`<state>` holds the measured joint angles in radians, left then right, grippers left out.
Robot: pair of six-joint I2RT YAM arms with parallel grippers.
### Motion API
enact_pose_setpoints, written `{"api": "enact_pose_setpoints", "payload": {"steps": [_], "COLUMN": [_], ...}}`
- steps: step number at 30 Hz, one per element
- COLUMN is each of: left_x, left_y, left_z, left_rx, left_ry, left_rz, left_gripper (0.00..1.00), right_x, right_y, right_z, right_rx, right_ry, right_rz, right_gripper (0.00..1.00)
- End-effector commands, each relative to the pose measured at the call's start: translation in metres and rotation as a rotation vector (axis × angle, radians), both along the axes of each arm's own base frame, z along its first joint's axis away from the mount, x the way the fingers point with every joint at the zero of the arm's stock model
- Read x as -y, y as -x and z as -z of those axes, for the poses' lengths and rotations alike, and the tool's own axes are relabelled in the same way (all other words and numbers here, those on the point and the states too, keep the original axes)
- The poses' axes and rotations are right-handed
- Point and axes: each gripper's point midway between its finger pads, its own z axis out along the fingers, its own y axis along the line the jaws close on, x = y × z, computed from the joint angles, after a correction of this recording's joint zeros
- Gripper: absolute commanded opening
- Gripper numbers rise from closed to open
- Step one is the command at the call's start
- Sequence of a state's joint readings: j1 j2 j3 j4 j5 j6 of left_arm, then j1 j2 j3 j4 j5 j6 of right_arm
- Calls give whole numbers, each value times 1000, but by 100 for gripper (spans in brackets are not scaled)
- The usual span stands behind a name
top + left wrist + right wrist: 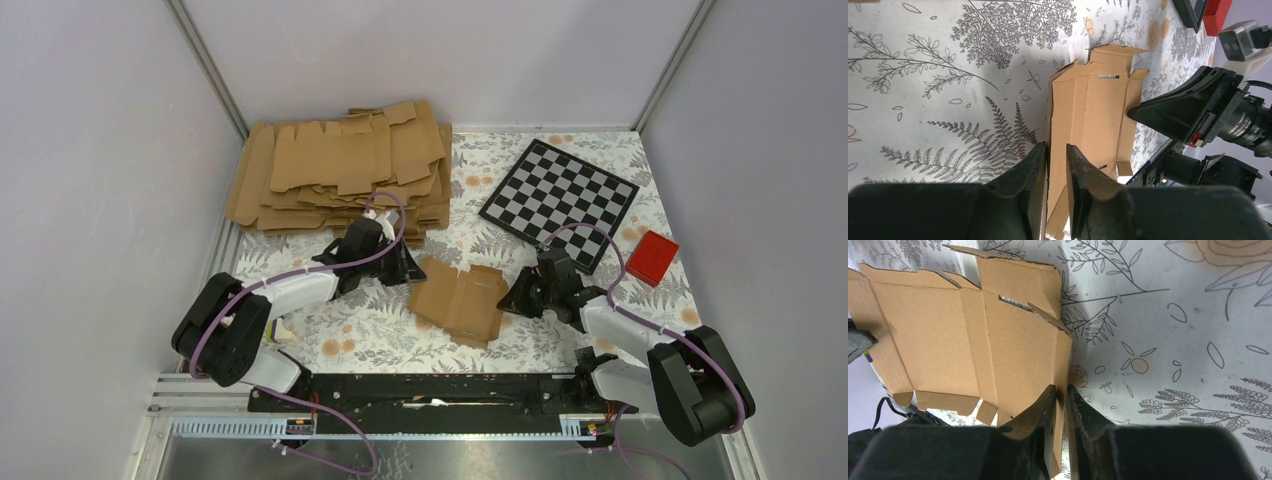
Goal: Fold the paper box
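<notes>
The left arm's fingers (1033, 175) stand only narrowly parted, straddling the left edge of the paper box (460, 298); whether they press on the card or merely flank it I cannot tell; the box lies as an open blank on the patterned surface (380, 325) between the two arms, spreading rightward from these fingers, its creases running crosswise to the line between the arms; from above it looks nearly as broad as long, so the creases mark its direction better than its outline; neither arm is nearer, each meeting its own edge; the right arm's fingers (1038, 415) are likewise almost closed about the right edge, with grip uncertain; each finger pair hides the card's near end.
</notes>
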<state>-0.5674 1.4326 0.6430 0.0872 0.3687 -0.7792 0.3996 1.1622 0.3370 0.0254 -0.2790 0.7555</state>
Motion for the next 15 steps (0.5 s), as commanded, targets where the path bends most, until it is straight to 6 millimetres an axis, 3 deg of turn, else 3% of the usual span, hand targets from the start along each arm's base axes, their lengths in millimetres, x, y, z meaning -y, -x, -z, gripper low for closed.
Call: {"api": "enact_pose_setpoints", "payload": {"steps": [1,7,11,15], "left_x": [10,15,19,28], "left_y": [-1,7,7,10], "left_z": [-5,4,-2,-15], "left_rx": [18,-29,-22,-11], "left_ry": [43,51,82,159], "left_rz": [55,102,111,148], "left_gripper": [24,31,31,29], "right_x": [-4,-2,-2,-2], "right_y": [-11,-11,-10,-9], "right_z": [-13,-12,-10,-10], "right_rx": [52,57,54,51], "right_ry": [14,22,27,24], "right_rz": [-40,-39,-42,-42], "right_gripper": [19,9,0,0]}}
